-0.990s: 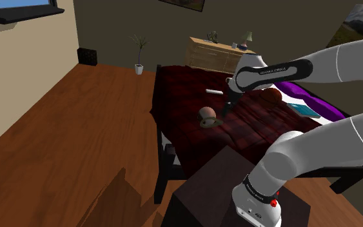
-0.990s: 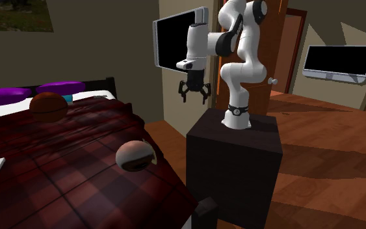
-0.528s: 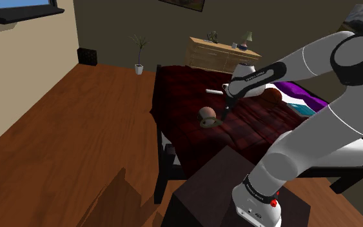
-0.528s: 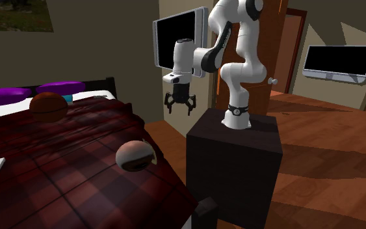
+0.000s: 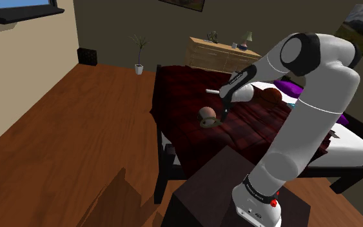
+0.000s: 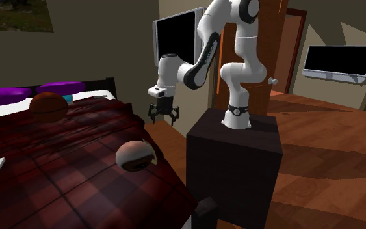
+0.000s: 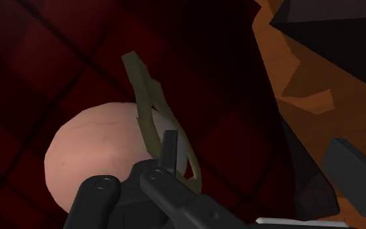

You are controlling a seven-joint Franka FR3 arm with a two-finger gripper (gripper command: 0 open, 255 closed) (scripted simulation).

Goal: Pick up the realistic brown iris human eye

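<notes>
Evidently eye (image 6: 134, 155) rests brown side down on bed (image 6: 58, 179).

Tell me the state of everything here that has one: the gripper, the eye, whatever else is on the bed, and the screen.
Gripper: open, empty, above the bed's edge.
Eye: lying on the bed, not held.
Ball: resting on the bed.
Wall screen: dark.
</notes>
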